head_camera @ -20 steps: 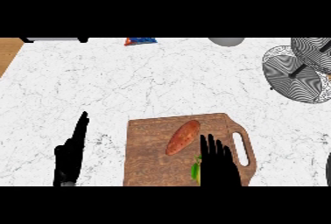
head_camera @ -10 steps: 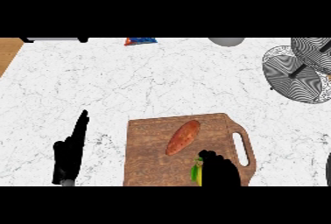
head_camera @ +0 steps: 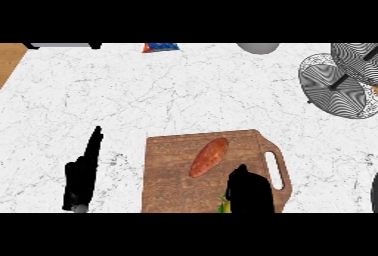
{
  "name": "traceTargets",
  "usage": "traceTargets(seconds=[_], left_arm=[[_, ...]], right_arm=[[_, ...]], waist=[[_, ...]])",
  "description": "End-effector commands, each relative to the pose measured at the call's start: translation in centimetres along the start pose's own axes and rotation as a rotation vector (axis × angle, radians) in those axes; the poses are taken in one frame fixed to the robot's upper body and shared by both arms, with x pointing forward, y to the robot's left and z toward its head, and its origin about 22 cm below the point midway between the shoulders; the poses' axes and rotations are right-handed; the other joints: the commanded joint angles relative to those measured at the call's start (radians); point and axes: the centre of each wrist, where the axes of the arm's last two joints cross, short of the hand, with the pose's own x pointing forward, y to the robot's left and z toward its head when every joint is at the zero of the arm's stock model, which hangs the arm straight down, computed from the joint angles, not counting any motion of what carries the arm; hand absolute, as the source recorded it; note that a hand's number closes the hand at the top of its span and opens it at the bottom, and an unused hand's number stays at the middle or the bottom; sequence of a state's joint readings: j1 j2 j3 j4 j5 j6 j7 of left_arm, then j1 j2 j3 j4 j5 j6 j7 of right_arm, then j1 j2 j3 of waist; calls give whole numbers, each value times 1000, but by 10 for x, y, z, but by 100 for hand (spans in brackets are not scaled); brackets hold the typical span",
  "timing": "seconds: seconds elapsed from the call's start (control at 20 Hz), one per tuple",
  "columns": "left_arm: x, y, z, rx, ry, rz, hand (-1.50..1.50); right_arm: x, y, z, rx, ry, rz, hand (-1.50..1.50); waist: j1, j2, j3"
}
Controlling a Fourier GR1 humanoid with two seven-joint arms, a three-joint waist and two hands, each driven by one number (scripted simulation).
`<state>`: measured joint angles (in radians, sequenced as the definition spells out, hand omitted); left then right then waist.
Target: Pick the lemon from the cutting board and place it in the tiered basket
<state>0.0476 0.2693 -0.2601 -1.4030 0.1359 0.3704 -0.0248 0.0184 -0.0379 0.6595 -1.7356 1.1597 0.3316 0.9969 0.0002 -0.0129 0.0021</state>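
Observation:
The brown cutting board [head_camera: 173, 187] lies at the lower middle of the counter. Only a yellow-green sliver of the lemon [head_camera: 224, 204] shows at the board's near edge; my right hand [head_camera: 249, 191] covers the rest, fingers curled down round it. An orange sweet potato [head_camera: 209, 157] lies on the board just beyond that hand, apart from it. The wire tiered basket [head_camera: 341, 81] stands at the far right of the counter. Left of the board, my left hand [head_camera: 81, 172] rests open, fingers straight and pointing away.
A blue and red packet [head_camera: 160, 47] and a grey bowl [head_camera: 258, 47] sit at the counter's far edge. A dark object [head_camera: 63, 45] lies at the far right. The board's handle slot [head_camera: 275, 170] is right of my right hand.
The right hand's fingers, straight a second ago, have curled down over the lemon, hiding more of it. The left hand has stayed put.

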Motion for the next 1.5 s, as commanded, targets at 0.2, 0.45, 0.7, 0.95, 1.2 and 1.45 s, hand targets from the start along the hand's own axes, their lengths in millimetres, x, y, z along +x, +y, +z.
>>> traceTargets(seconds=[0.2,0.45,0.7,0.95,1.2,1.45], left_arm=[[-14,15,10,54,62,8,0],[-13,13,18,0,63,10,0],[2,-6,3,13,63,0,0],[-3,5,0,18,51,3,0],[-9,-6,7,-5,51,-4,0],[-1,10,6,-7,62,15,0]], right_arm=[[-150,-45,-55,-67,501,-249,150],[-227,-83,-69,-183,584,-389,150],[-220,-140,-45,-388,563,-582,150],[-224,-188,3,-626,525,-707,150],[-215,-236,55,-819,481,-589,150],[-216,-269,82,-851,490,-539,150]], waist=[[-57,20,1],[-16,13,-1],[-25,9,-2],[-25,7,-4],[-12,9,-4],[-3,9,-4]])
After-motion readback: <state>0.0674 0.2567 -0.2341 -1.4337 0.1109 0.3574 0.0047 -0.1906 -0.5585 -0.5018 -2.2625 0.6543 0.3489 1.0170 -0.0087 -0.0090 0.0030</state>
